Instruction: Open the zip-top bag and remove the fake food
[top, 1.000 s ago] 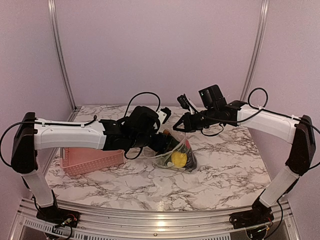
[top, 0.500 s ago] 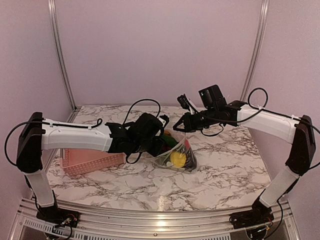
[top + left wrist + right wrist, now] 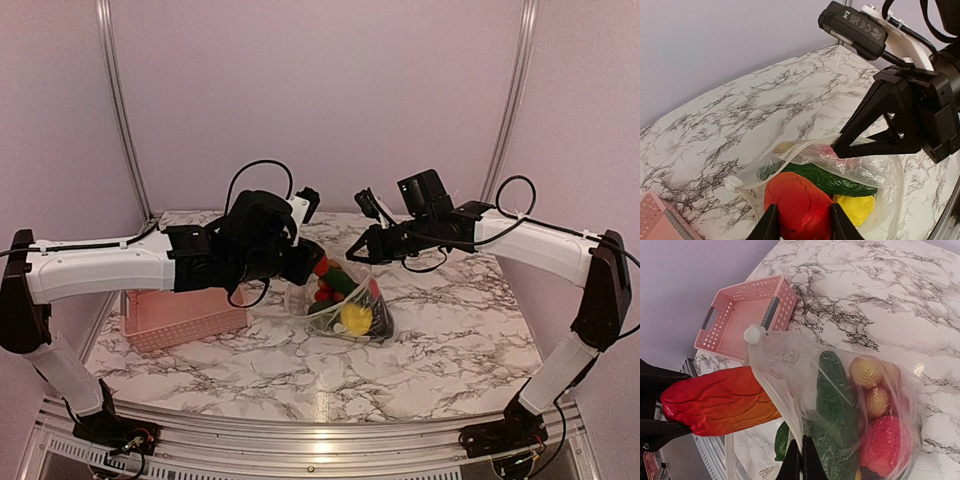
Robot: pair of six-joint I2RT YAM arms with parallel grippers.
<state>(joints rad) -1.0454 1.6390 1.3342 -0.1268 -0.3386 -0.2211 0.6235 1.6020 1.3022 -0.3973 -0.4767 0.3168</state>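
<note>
Left tool (image 3: pixel 804 224) is clamping down on a long red-orange toy pepper (image 3: pixel 796 200). A second ago its jaws were spread wide, low at the bag's mouth, and now the arm is lifting and drawing back toward 9 o'clock with the piece riding along. The right tool (image 3: pixel 801 460) is pressed together on the rim of the zip-top bag (image 3: pixel 875 167), holding it up and open over the middle of the table (image 3: pixel 450 340). One piece looks to be coming clear, while the green toy cucumber (image 3: pixel 832 390) and yellow piece (image 3: pixel 855 209) are waiting inside. The pink basket (image 3: pixel 190 318) is sitting at the bag's 9 o'clock.
</note>
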